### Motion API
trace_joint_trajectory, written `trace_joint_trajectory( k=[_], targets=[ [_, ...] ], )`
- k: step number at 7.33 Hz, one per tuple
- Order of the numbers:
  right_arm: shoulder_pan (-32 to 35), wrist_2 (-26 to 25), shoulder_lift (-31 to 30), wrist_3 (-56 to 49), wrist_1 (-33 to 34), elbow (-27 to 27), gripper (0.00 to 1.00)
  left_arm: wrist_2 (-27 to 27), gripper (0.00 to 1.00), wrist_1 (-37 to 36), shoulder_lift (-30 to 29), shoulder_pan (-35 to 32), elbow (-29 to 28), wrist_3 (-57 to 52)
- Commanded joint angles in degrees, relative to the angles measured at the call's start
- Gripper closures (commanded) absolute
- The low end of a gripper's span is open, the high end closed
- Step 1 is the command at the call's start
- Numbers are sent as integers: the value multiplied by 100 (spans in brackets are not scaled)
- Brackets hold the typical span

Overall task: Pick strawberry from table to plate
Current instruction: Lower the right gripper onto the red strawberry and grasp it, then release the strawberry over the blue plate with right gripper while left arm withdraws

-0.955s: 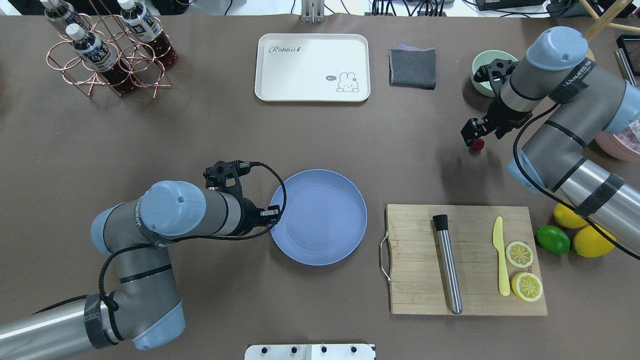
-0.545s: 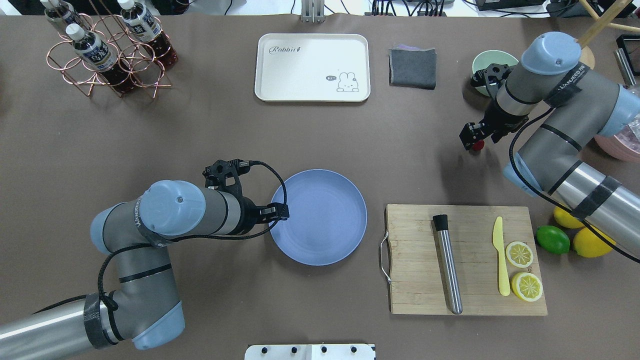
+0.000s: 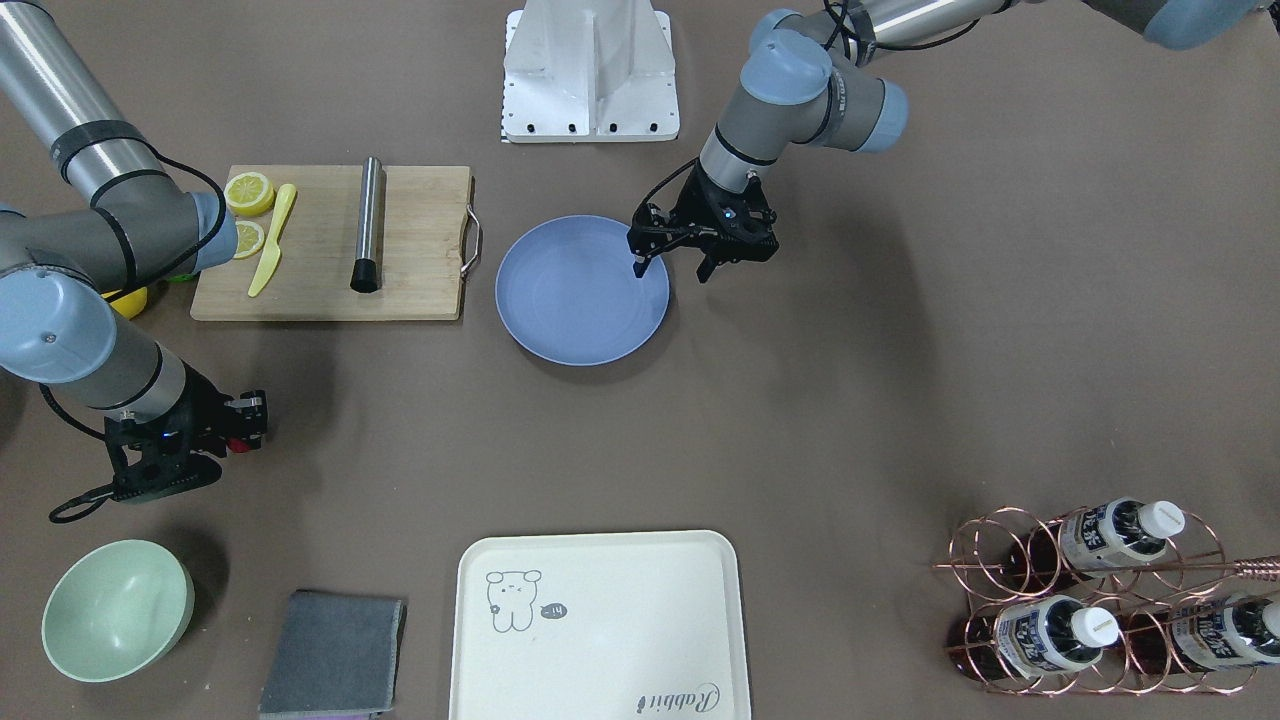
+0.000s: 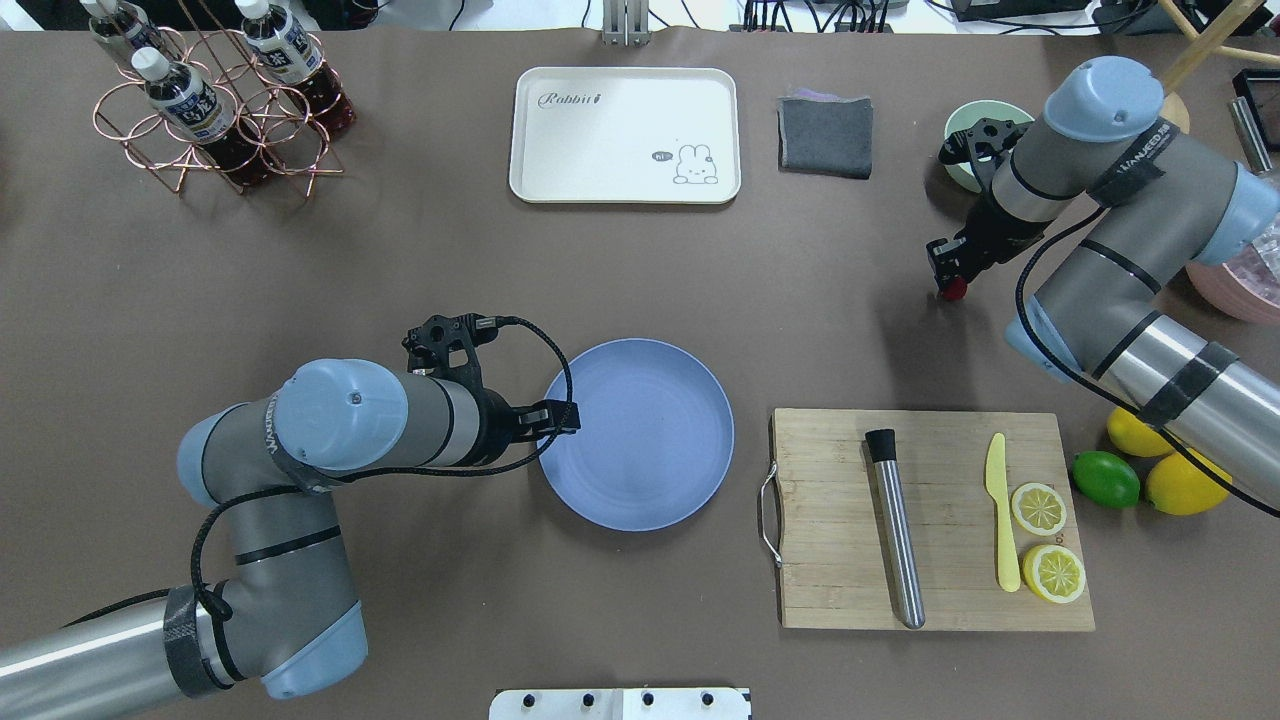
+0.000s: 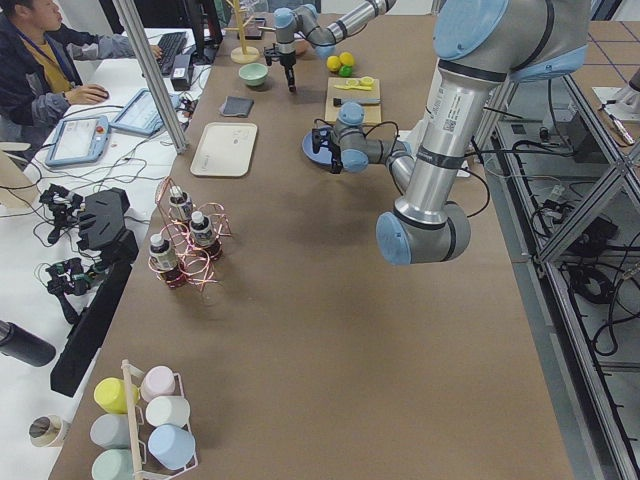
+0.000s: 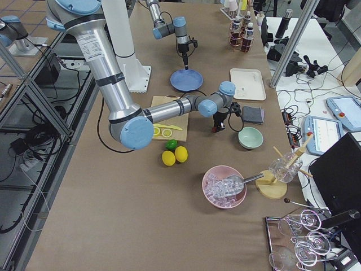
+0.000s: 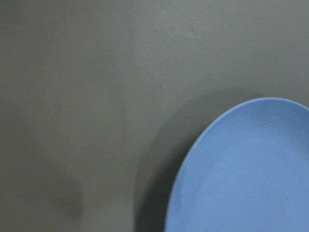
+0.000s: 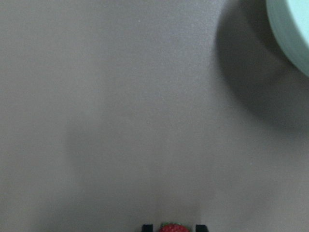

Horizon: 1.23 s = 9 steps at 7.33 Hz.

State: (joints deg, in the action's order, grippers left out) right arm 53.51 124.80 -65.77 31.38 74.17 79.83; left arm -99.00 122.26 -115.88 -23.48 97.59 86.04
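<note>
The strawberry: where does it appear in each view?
Front-facing: strawberry, lower left, at the right tool.
Overhead, upper right.
Exterior left: hidden or too small to tell.
Exterior right: near the centre, at the right tool.
Left wrist: not in it.
Right wrist, bottom edge.
Shared landmark: bowl, near it.

Even overhead light; wrist cams blurry.

red strawberry (image 4: 955, 290) btwn pincer tips, blue plate (image 4: 640, 500) bare
</note>
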Motion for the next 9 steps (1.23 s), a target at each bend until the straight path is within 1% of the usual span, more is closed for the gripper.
trace_joint_trajectory(
  k=[1, 2, 3, 4, 5, 7, 8, 9],
  targets=[
    [247, 404, 161, 8, 237, 181, 100, -49, 3, -61, 39, -112, 154, -8],
    [239, 405, 301, 121, 465, 356, 100, -110, 3, -349, 57, -278, 382, -69],
    [100, 379, 650, 497, 850, 523, 100, -285, 3, -595, 109, -602, 567, -79],
    [-259, 309, 828, 1179, 906, 716, 100, -539, 3, -624, 414, -971, 725, -653],
    [-758, 13, 986, 1960, 907, 988, 100, -863, 3, -659, 809, -1427, 805, -1372],
    [-1769, -664, 1329, 3263, 915, 1244, 100, -1654, 3, -659, 1250, -2455, 753, -2734],
    [-2339, -1180, 1522, 3861, 915, 1211, 100, -1875, 3, -659, 1287, -2816, 553, -3177],
    [-2624, -1473, 1524, 3954, 898, 1219, 100, -2173, 3, -668, 1279, -3072, 403, -3529]
  ],
)
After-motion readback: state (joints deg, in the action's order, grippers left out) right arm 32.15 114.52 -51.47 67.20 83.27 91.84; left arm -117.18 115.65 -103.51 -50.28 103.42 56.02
